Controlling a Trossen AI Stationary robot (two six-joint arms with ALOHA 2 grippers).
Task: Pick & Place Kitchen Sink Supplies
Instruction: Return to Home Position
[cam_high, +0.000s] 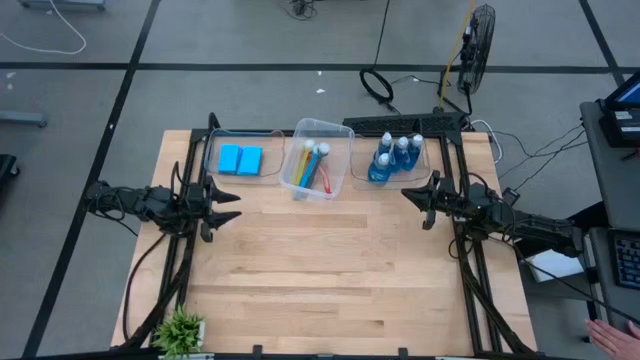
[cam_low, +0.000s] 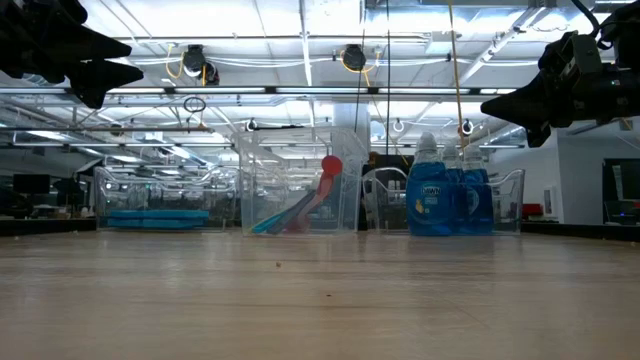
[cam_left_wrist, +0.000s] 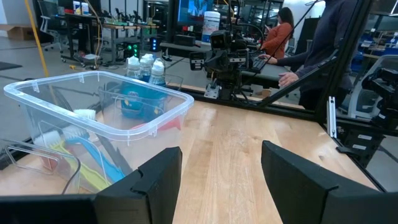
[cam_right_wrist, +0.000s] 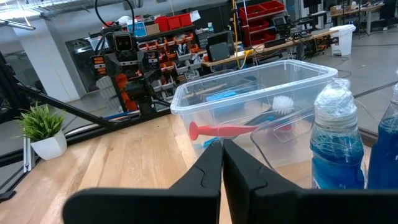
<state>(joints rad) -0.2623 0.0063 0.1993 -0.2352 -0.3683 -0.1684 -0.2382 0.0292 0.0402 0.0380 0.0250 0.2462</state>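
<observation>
Left gripper (cam_high: 232, 204), fingers spread and empty, hangs mid-left above worktop (cam_high: 330, 270); sponges (cam_high: 241, 159), brushes (cam_high: 312, 165), bottles (cam_high: 398, 155) sit binned across upper centre; right gripper (cam_high: 412, 196), fingers pinched on nothing, mid-right; homing should lift both clear of bins (cam_high: 322, 121).

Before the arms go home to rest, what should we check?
1. The sponges lie in the left bin: ok.
2. The brushes are in the middle bin: ok.
3. The bottles stand upright in the right bin: ok.
4. The left end effector is open and holds nothing: ok.
5. The right end effector is shut and holds nothing: ok.
6. Both hang above the table, apart from the bins: ok.
</observation>
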